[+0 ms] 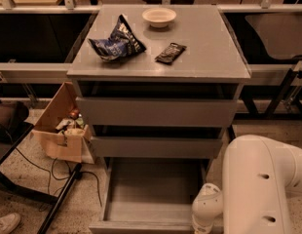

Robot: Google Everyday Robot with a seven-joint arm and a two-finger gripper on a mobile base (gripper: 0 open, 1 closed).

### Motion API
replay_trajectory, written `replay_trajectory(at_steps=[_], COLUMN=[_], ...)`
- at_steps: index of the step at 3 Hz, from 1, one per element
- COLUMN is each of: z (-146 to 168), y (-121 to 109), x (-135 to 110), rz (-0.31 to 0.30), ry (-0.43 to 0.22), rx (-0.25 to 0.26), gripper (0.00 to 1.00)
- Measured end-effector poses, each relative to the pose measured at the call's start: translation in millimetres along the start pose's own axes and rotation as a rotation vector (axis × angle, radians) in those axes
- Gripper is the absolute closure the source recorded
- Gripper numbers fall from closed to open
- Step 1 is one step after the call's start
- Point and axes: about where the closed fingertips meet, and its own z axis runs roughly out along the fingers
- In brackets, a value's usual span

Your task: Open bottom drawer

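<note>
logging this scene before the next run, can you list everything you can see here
cabinet: one, grey, centre, three drawers
bottom drawer: one, grey, lowest in the cabinet, pulled out, nothing visible in its tray
chip bag: one, blue, cabinet top, left side
bowl: one, white, cabinet top, back
snack bar: one, dark wrapper, cabinet top, middle
cardboard box: one, brown, floor left of the cabinet, small items inside
cable: one, black, floor by the box
shoe: one, white, bottom left corner
arm: one, white, bottom right, beside the open drawer
gripper: at the bottom edge, by the right side of the open drawer
</note>
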Motion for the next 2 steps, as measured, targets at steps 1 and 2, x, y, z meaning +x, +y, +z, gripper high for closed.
replay_trajectory(at_steps=[1,2], z=[-2.1,-6.7], y=[5.4,13.3], x=[3.4,6.5], rz=[0.008,0.037], ry=[0.005,0.008], rx=[-0.008,-0.024], gripper=[1.00,1.00])
